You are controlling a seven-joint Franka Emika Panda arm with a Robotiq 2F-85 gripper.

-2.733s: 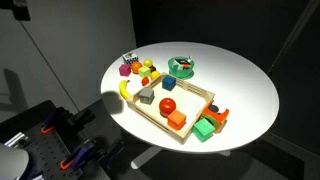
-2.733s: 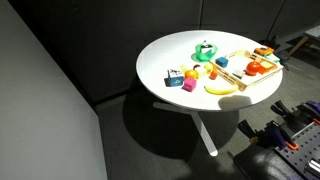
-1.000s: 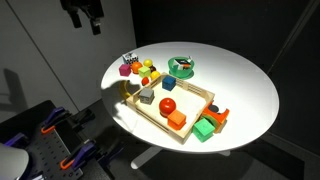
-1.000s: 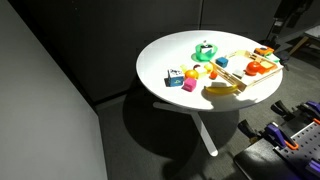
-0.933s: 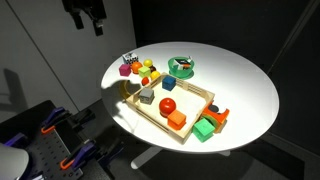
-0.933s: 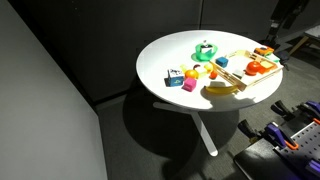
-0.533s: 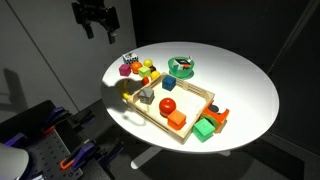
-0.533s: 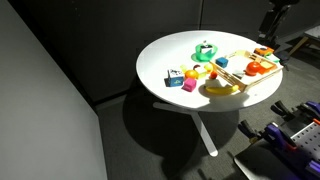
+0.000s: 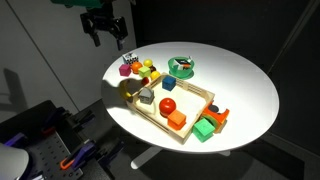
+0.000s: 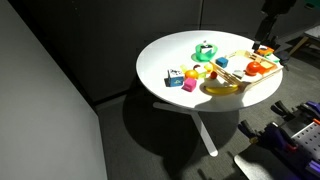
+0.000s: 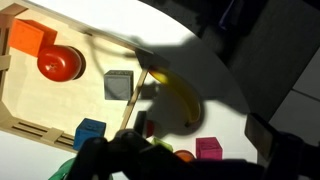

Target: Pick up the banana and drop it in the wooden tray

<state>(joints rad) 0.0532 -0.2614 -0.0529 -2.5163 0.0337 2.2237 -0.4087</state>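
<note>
Gripper [image 9: 108, 37] enters frame in an exterior view. Not there 2.7 s ago, at the top-left edge 1.0 s ago, now lower and further right, closer to the table's [image 9: 245, 95] far-left rim.

Same move in an exterior view: arm [image 10: 273, 6] is out of frame 2.7 s ago, shows at the top-right edge 1.0 s ago, now sits further left, above the table's right side.

Its shadow comes with it. Banana [image 9: 129, 90] goes from bright yellow to dim, and the near corner of the wooden tray [image 9: 150, 118] darkens too. Banana also duller in both exterior views.
</note>
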